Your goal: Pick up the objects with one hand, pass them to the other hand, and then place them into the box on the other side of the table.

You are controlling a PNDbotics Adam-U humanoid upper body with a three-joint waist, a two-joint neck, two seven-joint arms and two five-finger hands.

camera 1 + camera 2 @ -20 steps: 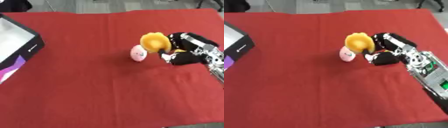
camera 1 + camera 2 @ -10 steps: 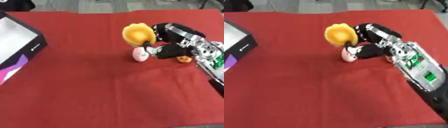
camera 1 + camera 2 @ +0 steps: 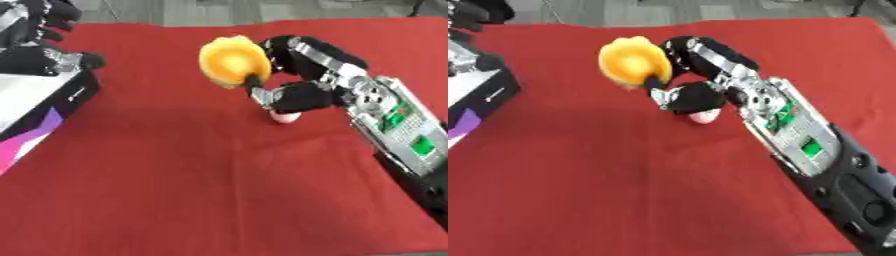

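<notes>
- Two hands show: the right hand (image 3: 293, 90) has its fingers curled round a yellow toy (image 3: 232, 61), raised above the red cloth (image 3: 175, 175) for handover.
- Left hand (image 3: 39, 47) waits over the box (image 3: 35, 107); fingers open.
- Pink ball (image 3: 284, 116) lies beneath the right hand.

This looks like a robot test room or lab rather than a home. A table draped in a plain red cloth (image 3: 192, 190) fills nearly the whole view, and beyond its far edge runs a strip of bare grey floor (image 3: 667, 11). The robot's arm (image 3: 798, 137) has its green circuit boards and metal frame left uncovered. A cardboard box (image 3: 39, 107), white with a purple and pink patch, sits at the table's left edge.
</notes>
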